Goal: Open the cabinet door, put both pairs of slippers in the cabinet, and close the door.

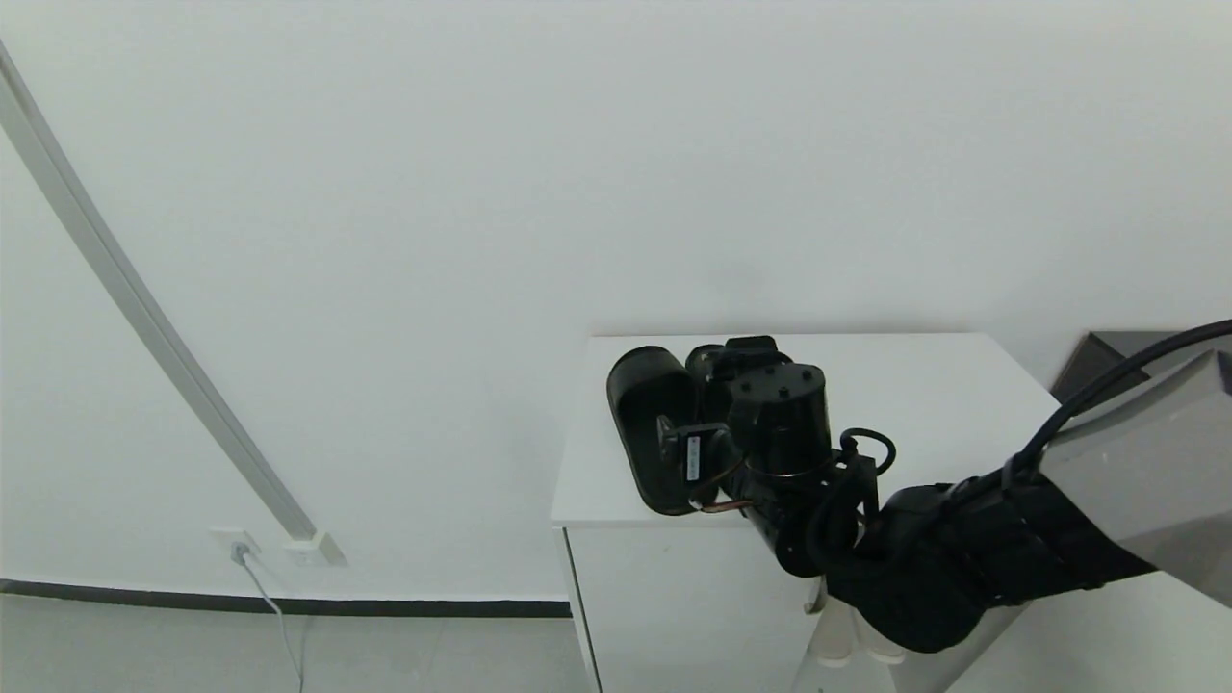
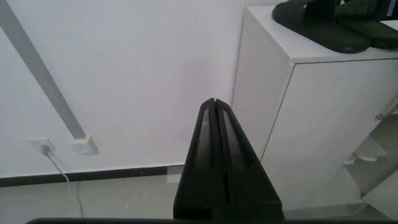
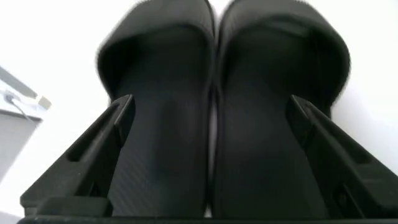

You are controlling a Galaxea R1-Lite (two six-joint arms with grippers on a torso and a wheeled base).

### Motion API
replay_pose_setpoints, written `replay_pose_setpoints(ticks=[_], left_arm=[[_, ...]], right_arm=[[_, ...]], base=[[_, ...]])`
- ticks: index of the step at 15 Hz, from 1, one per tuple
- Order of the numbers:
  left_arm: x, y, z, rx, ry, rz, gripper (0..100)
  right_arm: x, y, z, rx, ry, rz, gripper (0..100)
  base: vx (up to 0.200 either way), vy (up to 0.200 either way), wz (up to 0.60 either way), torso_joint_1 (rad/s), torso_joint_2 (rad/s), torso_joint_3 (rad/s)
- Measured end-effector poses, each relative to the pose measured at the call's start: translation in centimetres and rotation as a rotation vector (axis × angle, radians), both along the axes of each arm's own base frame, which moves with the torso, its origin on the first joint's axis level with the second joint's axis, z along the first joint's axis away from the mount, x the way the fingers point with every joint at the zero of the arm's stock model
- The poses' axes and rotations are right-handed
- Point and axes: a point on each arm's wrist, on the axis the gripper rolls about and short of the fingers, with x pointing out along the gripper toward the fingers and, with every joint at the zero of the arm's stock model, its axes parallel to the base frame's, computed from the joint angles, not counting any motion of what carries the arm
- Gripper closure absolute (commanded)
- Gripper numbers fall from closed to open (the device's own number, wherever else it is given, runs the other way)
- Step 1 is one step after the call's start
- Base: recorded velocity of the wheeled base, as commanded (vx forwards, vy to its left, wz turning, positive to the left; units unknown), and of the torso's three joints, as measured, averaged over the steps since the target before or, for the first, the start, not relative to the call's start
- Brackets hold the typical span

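Note:
A pair of black slippers [image 1: 645, 423] lies side by side on the left part of the white cabinet's top [image 1: 924, 404]. My right gripper [image 1: 733, 351] hangs just over them, its wrist hiding the right slipper. In the right wrist view the gripper [image 3: 211, 115] is open, its fingers [image 3: 112, 130] spread above both slippers [image 3: 161, 93]. My left gripper [image 2: 215, 106] is shut and empty, held low beside the cabinet's side panel [image 2: 311, 124], facing the wall. The slippers [image 2: 329, 25] sit above it on the top. White shelves [image 2: 373, 152] show at the cabinet's open front.
A slanted cable duct [image 1: 144, 308] runs down the wall to a socket with a cord [image 1: 236, 551]. Pale objects [image 1: 847, 645] sit low at the cabinet's front under my right arm. A dark corner [image 1: 1097, 356] lies right of the cabinet.

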Motion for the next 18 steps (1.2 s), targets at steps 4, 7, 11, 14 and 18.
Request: replay_pose_setpoints(ticks=[4, 7, 11, 14, 18], left_arm=[[0.0, 0.0, 0.0, -0.001, 0.0, 0.0, 100], [0.0, 0.0, 0.0, -0.002, 0.0, 0.0, 100], [0.0, 0.0, 0.0, -0.002, 0.0, 0.0, 100], [0.0, 0.0, 0.0, -0.002, 0.0, 0.0, 100], [0.0, 0.0, 0.0, -0.002, 0.0, 0.0, 100]], right_arm=[[3.6, 1.1, -0.8, -0.003, -0.036, -0.033, 0], [6.0, 1.7, -1.3, -0.026, -0.064, -0.048, 0], [8.2, 1.7, -2.0, -0.045, -0.066, -0.049, 100], [8.4, 1.7, -2.2, -0.05, -0.062, -0.048, 100], [8.2, 1.9, -2.2, -0.051, -0.062, -0.043, 100]], base=[[0.0, 0.0, 0.0, 0.0, 0.0, 0.0], [0.0, 0.0, 0.0, 0.0, 0.0, 0.0], [0.0, 0.0, 0.0, 0.0, 0.0, 0.0], [0.0, 0.0, 0.0, 0.0, 0.0, 0.0], [0.0, 0.0, 0.0, 0.0, 0.0, 0.0]])
